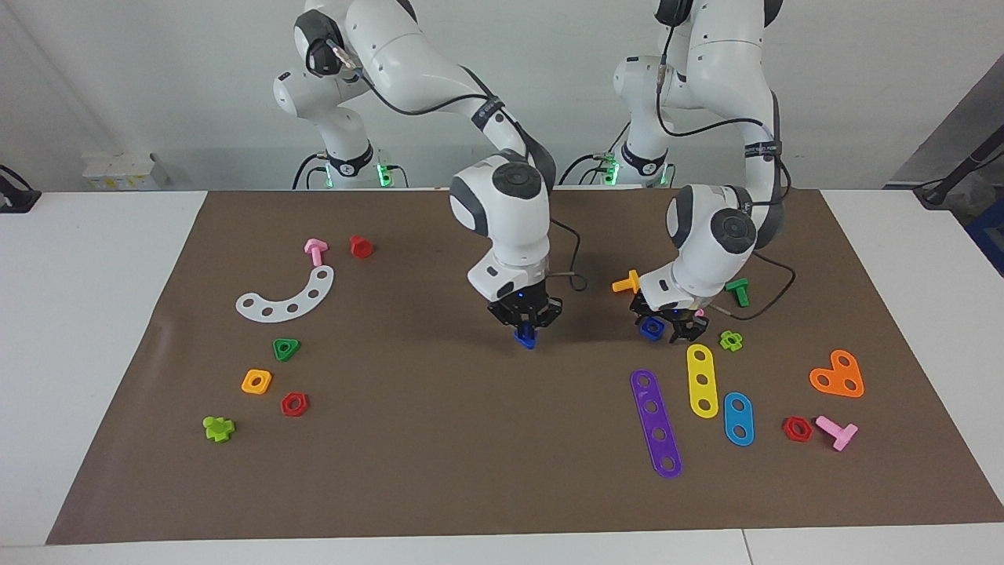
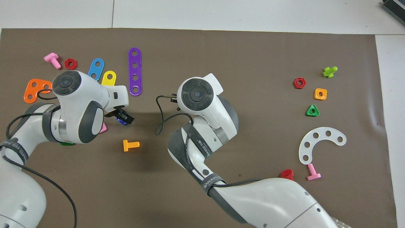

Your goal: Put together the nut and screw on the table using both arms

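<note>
Dark-blue plastic screw (image 1: 525, 337) sits clamped in my right tool (image 1: 526, 323); my left tool (image 1: 665, 326) closes around the dark-blue squarish nut (image 1: 651, 328); joining remains.

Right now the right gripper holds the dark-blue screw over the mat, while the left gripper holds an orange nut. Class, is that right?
Not quite. In the facing view the left gripper is closing around the dark-blue nut, not an orange one. The right gripper does hold the dark-blue screw over the mat.
</note>
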`<state>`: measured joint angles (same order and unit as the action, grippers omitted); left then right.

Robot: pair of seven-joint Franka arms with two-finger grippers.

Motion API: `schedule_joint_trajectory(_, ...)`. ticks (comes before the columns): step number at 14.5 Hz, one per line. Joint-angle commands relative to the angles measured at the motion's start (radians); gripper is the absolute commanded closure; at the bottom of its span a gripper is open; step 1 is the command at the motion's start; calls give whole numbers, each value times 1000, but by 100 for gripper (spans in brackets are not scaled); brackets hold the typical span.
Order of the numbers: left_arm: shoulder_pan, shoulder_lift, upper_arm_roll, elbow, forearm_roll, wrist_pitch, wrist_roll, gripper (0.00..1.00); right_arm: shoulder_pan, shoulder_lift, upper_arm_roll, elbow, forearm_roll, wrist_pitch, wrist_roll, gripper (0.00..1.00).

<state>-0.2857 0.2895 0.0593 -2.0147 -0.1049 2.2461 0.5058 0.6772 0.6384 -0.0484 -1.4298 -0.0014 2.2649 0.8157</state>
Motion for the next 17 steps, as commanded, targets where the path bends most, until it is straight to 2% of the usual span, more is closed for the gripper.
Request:
schedule_joint_trajectory(1, -15, -16, 16, -44, -21, 26, 40, 21, 10, 23, -2, 37, -5, 12, 14, 100)
schedule_joint_trajectory(5, -26, -21, 17, -65, -19, 38, 40, 28, 25, 15, -4, -13, -5, 22, 17, 100)
schedule_joint_trajectory(8, -26, -21, 16, -65, -19, 35, 37, 48, 28, 3, -4, -55, -8, 22, 16, 98)
schedule_joint_trajectory(9, -26, -21, 17, -65, -21, 35, 37, 54, 28, 0, -4, -57, -8, 22, 17, 44)
schedule_joint_trajectory(10, -27, -21, 16, -65, -21, 35, 36, 60, 28, -2, -4, -57, -8, 16, 23, 0)
schedule_joint_trajectory(13, -27, -21, 17, -64, -19, 35, 34, 70, 27, -23, -19, -41, -11, -7, 45, 0)
schedule_joint_trajectory(15, -27, -21, 17, -62, -19, 33, 34, 82, -16, -118, -31, -50, -15, -68, 39, 0)
schedule_joint_trajectory(17, -29, -18, 19, -55, -21, 36, -34, 98, -89, -218, -31, -52, -17, -178, 27, 0)
